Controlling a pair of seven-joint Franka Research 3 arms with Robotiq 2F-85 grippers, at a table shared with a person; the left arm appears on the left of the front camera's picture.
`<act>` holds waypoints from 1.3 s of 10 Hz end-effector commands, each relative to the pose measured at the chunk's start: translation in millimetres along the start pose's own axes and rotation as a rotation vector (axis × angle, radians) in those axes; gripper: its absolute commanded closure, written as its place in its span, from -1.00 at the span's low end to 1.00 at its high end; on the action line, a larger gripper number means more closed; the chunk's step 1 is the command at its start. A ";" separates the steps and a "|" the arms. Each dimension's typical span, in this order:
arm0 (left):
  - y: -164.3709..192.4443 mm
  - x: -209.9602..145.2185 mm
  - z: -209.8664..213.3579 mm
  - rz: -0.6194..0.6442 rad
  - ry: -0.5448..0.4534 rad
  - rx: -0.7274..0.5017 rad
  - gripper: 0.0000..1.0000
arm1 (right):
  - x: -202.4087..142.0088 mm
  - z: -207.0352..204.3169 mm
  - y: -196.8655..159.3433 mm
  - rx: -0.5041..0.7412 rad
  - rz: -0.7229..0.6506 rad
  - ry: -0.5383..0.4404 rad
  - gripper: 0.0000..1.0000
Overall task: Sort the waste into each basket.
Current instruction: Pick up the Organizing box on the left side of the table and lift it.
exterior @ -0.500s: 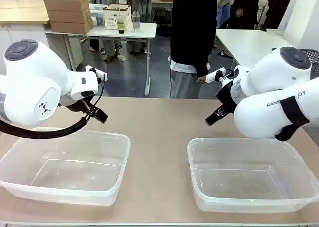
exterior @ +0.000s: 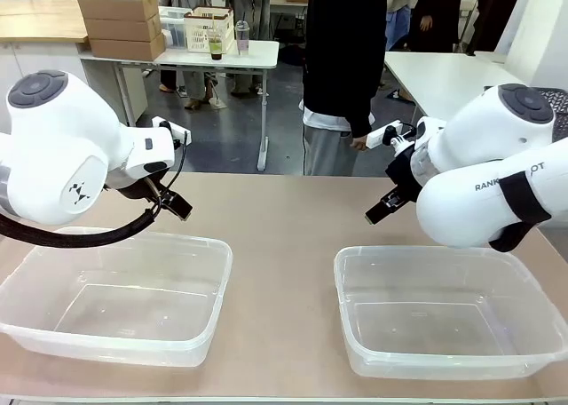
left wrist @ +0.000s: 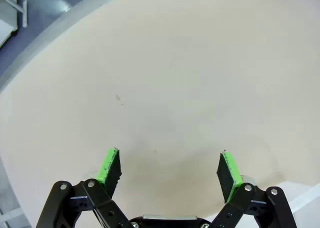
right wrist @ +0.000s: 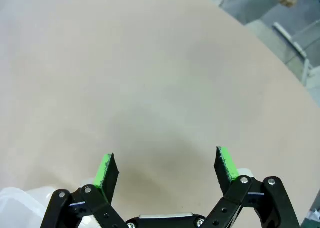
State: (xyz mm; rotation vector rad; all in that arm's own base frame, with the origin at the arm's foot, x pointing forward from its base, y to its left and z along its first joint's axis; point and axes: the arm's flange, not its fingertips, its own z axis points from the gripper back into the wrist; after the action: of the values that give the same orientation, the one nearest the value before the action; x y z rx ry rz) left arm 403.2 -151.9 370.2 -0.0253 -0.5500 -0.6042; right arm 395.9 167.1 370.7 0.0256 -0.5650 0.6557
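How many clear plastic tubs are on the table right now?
2. One clear rectangular plastic tub sits near the table's left side, the other near its right; none seems hidden.

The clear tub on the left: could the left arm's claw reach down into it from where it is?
Probably yes. The left claw hangs open just beyond the left tub's far rim; the tub has no lid and nothing stands between them.

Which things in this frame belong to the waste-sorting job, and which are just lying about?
Job: left clear tub, right clear tub, both empty; left gripper and right gripper, fingers open over the table.
Lying about: cardboard boxes and white crate on the far table; person standing opposite.
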 end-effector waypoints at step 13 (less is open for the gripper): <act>-7.4 -6.1 39.7 0.011 -0.101 -0.018 -1.00 | 10.8 78.4 8.6 -0.006 -0.084 0.005 -1.00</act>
State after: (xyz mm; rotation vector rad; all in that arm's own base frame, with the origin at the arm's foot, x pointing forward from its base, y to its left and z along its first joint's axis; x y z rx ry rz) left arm 402.8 -155.2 380.3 -0.0355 -0.5784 -0.5991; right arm 388.9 165.4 398.0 0.0314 -0.5579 0.6263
